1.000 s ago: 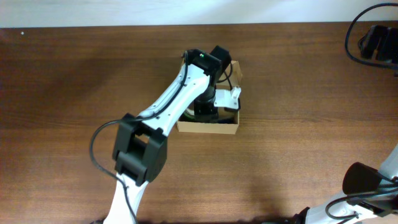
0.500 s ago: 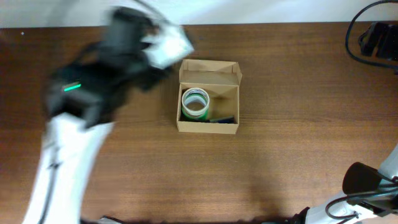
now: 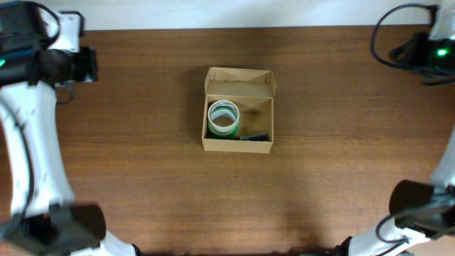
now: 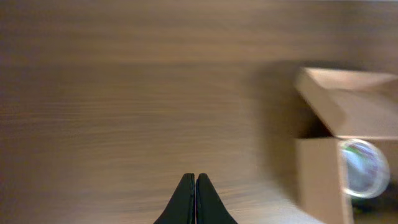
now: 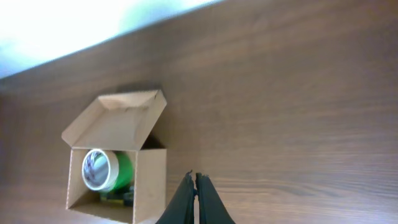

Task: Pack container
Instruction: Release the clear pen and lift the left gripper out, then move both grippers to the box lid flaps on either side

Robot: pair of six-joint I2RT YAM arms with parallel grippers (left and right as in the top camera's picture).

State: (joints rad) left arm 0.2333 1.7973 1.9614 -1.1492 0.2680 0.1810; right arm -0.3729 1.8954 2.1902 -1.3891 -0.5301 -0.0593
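Your left arm point(image 3: 30, 146) stretches up the far-left edge of the tabletop point(image 3: 142, 178), wrist bent near the top corner. The left pincer point(image 4: 195, 198) has its fingers pressed together, holding nothing. The container point(image 3: 237, 146) sits mid-tabletop, well apart from both arms. Its mouth faces up, its flap lid point(image 3: 239, 82) is tipped back on the far edge, and its longer side runs left to right. A green tape roll point(image 3: 223, 118) lies in its left half. Your right arm point(image 3: 435, 53) is at the far-right corner, the right pincer point(image 5: 195, 198) likewise together and empty.

The closed right claw point(image 5: 195, 179) hangs well away from the open container point(image 5: 118, 167), which holds a green tape roll point(image 5: 104, 170).
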